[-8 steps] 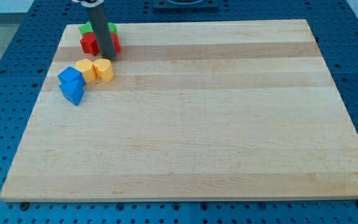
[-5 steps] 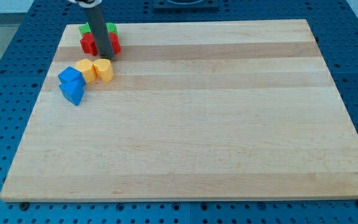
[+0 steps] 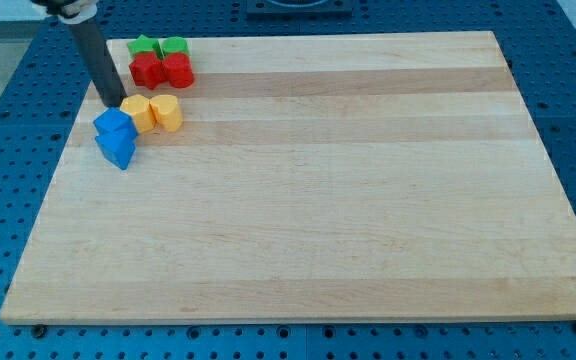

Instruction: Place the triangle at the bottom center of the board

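Note:
All the blocks sit in the board's top left corner. Two blue blocks touch each other: an upper one (image 3: 115,124) and a lower, wedge-like one (image 3: 117,149) that looks like the triangle. My tip (image 3: 114,103) stands just above the upper blue block, to the left of the yellow blocks. Two yellow blocks (image 3: 138,112) (image 3: 167,112) lie side by side right of the blue ones. Two red blocks (image 3: 147,70) (image 3: 178,70) and two green blocks (image 3: 144,46) (image 3: 173,46) sit at the board's top edge.
The wooden board (image 3: 328,190) rests on a blue perforated table (image 3: 8,90). The board's left edge runs close to the blue blocks.
My rod has moved left, from in front of the red and green blocks to just above the upper blue block. The blocks have not moved.

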`<state>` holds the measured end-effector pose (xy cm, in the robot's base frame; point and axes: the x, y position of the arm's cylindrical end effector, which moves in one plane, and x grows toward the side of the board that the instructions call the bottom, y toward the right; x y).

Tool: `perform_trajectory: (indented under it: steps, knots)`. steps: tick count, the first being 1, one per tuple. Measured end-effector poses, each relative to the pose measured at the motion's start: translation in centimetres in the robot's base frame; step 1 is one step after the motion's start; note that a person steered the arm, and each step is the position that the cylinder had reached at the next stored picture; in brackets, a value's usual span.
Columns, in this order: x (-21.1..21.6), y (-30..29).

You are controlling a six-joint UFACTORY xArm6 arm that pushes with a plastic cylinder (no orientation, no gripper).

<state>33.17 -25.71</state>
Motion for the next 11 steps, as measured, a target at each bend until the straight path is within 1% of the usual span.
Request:
perform_trajectory:
  steps: [2, 4, 6, 8, 9, 10, 11]
  knots:
    - [3.9, -0.2]
    - [6.4, 0.4]
    - [10.4, 3.3]
    - [13.3, 7.7]
    - [16.0, 9.7]
    - [17.8, 11.9]
    - [17.9, 14.3]
